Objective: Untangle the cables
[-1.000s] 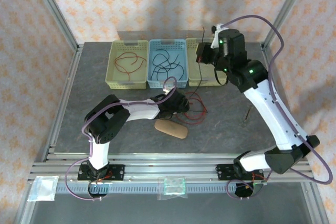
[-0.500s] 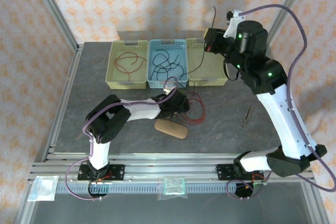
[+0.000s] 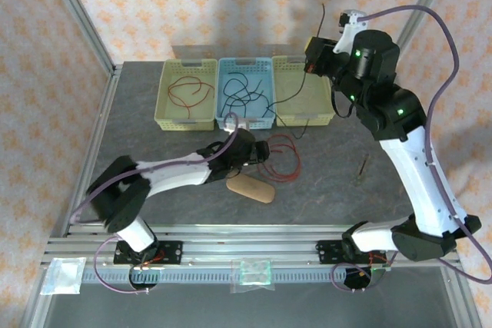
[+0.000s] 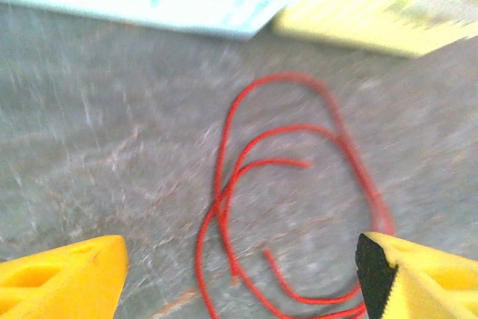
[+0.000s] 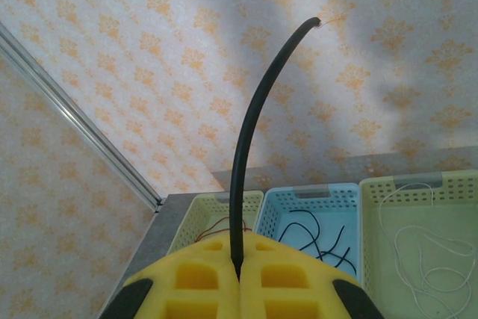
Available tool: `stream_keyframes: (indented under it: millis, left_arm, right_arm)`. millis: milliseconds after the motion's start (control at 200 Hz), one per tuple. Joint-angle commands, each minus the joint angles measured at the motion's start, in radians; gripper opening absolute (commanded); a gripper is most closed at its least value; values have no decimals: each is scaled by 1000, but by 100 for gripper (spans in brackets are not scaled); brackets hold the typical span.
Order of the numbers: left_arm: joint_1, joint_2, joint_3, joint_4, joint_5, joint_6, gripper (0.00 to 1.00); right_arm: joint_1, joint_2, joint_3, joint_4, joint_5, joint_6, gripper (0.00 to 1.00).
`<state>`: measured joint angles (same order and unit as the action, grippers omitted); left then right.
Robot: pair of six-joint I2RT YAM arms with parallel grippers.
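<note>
You have, as I judge, more than half of the sorting done. Three baskets stand in a row at the far side of the table (image 3: 138, 140): the left basket (image 3: 164, 94) holds a red cable (image 3: 188, 91), the blue basket (image 3: 246, 61) holds several black cables (image 3: 244, 96), and the right basket (image 5: 407, 182) holds a thin white cable (image 5: 418, 252). Your right hand (image 5: 239, 267) is raised high above the right basket, its jaws pressed together on one black cable (image 5: 246, 147). The short free end stands up above the hand and the long part hangs down toward the baskets; I cannot tell where its lower end rests. Your left hand (image 4: 239, 282) is low over the table, jaws wide apart and with nothing between them, just above the red cables (image 4: 221, 198). They lie on the table in loose loops, near the front of the blue basket and beside the tan pad (image 3: 250, 188). These loops cross each other, so they look not yet separated. What is left, I think, is to lay the held black cable into the blue basket, then to pull the red cables apart and bring them to the left basket.
</note>
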<state>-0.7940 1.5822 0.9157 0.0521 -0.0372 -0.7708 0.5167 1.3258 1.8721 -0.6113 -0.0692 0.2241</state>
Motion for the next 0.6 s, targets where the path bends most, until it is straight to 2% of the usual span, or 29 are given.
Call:
stream_keyframes:
  millis: [0,135,210,280,360,491,596]
  left_arm:
    - [-7,-128,-65,74,-91,75,82]
    - [1,-264,-146,121,-125,133,84]
    - [21,-321,-157,159,-92,178,91]
    - [32,-360,-142,197,-85,290,99]
    - [43,-382,-108,221,-106,402,99]
    - [50,-396,-91,306,-76,687,99]
    - [85,-384,-70,326,-81,753,99]
  right_arm:
    - [8,34,55,62,24,8,0]
    - [8,89,124,70,15,8,0]
    - [8,125,164,63,-4,8,0]
    - [8,160,208,46,-27,11,0]
    - [8,192,256,25,-58,20,0]
    - [8,221,299,10,-138,38,0]
    - [8,233,328,-10,-220,51,0]
